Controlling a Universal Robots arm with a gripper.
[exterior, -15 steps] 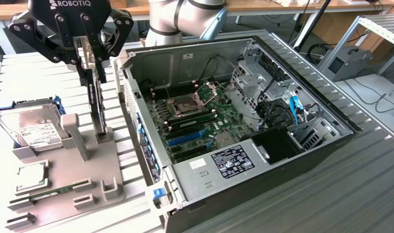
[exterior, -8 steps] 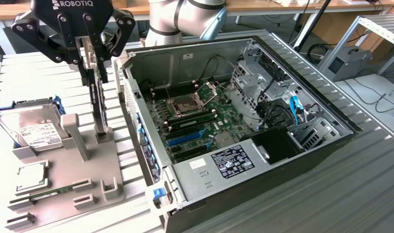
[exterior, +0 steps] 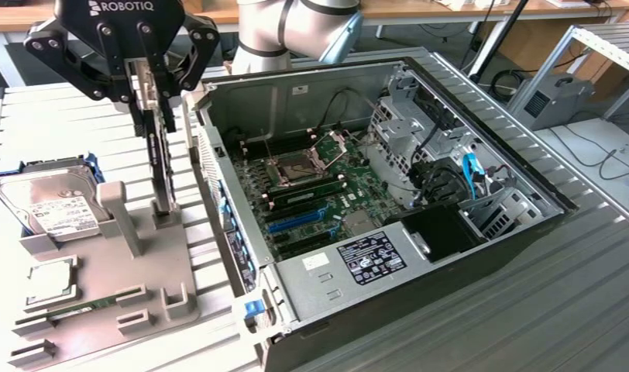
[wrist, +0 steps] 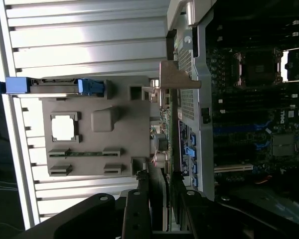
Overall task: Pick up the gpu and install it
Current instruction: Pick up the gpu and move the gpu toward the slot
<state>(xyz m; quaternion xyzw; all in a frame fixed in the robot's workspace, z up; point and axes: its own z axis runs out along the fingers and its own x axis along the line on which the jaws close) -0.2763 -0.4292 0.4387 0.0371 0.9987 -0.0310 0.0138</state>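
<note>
Lying at the exterior view's left, a silver hard drive (exterior: 51, 208) with a white label sits in a blue carrier (exterior: 7, 180) at the far end of a grey fixture (exterior: 139, 267). On the same fixture, nearer the camera, a square processor chip (exterior: 48, 280) rests in its recess, and a narrow green memory stick (exterior: 79, 310) lies between small clips. The fixture stands on a worktop (exterior: 562, 294) of ribbed aluminium.

Just right of the hard drive, the tool (exterior: 157, 116) hangs from above, its black linkage spread and its fingers closed on the upper edge of the gpu (exterior: 163, 170). The card hangs upright, edge-on to the camera, and its lower end reaches the slotted post at the fixture's right side. I cannot tell whether it is seated there or just clear of it. In the wrist view the gpu (wrist: 170, 124) shows as a thin edge with its metal bracket at the far end, between the fixture (wrist: 124, 129) and the wall of the case, with the tool (wrist: 162, 201) clamped on it.

Right of the card, the open computer case (exterior: 521, 209) lies on its side. Its motherboard (exterior: 335, 194) faces up, with the processor socket (exterior: 293, 167) open and blue slots (exterior: 293, 221) nearer the camera. A labelled power supply (exterior: 372, 258) sits at the near edge, and a blue cable (exterior: 469, 174) runs past the drive bays at the right.
</note>
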